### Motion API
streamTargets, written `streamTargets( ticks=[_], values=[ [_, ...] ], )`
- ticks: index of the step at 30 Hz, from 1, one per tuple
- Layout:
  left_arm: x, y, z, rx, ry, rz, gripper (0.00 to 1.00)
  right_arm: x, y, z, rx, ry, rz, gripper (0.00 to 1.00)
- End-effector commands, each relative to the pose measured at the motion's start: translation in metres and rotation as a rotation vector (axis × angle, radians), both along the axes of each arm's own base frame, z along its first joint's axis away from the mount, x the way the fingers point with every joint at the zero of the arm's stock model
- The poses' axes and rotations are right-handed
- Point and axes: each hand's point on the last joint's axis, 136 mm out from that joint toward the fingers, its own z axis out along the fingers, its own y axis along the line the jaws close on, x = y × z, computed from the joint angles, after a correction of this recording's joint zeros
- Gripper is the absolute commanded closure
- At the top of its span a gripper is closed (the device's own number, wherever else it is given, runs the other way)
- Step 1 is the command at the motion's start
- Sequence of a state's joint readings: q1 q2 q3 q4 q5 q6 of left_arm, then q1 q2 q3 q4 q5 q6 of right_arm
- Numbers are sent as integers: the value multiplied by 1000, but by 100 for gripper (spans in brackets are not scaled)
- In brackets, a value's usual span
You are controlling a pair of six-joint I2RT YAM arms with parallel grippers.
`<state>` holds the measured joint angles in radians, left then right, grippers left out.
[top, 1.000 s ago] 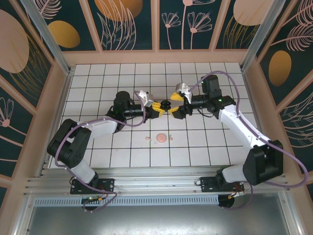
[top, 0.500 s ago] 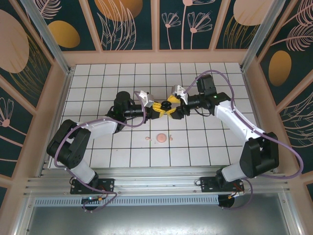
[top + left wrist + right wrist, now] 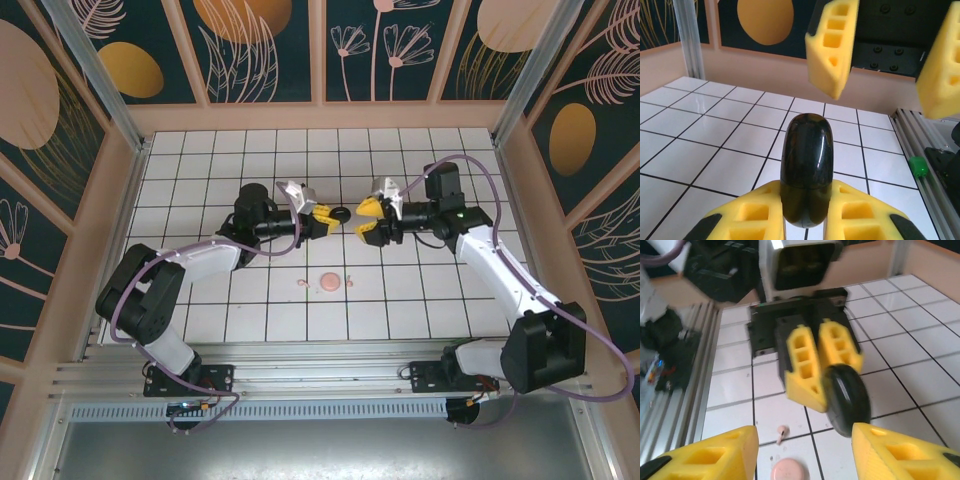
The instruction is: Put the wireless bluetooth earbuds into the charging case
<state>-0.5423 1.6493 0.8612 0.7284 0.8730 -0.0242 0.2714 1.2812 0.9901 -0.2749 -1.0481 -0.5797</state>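
A glossy black oval charging case [image 3: 806, 165], closed along its seam, is clamped between the yellow fingers of my left gripper [image 3: 806, 212], which holds it above the tiles mid-table [image 3: 322, 215]. My right gripper [image 3: 361, 220] faces it a short way to the right, jaws open and empty, with the case [image 3: 847, 400] just beyond its fingertips. Two pale pink earbuds lie on the tiles below, beside a round pink charging case [image 3: 789, 470]. The same earbuds [image 3: 305, 285] and pink case [image 3: 330, 282] lie nearer the front than the grippers.
The white gridded table [image 3: 200, 160] is walled by peach boards at the back and sides. An aluminium rail [image 3: 320, 375] runs along the near edge by the arm bases. Purple cables loop over both arms.
The right gripper, earlier up against the black case in the left gripper, has drawn back to the right and its jaws have narrowed. The left arm and case stayed put.
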Motion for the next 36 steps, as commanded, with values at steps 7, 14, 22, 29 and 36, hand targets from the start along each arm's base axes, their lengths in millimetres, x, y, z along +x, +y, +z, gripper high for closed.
streamTargets(
  ticks=[7,14,22,29,36],
  values=[
    [60,-17,-6,31,320,184,97,76,-68,4,170,436,-608,49],
    [88,-45,-15,50,571,284,98,82,-120,-15,246,606,-961,50],
    [115,-82,-36,84,777,377,98,71,-163,-37,228,687,-1259,50],
    [122,-106,-69,126,920,425,97,55,-174,-40,295,723,-1324,50],
    [120,-124,-105,166,1032,466,97,46,-174,-47,315,767,-1337,51]
  ],
)
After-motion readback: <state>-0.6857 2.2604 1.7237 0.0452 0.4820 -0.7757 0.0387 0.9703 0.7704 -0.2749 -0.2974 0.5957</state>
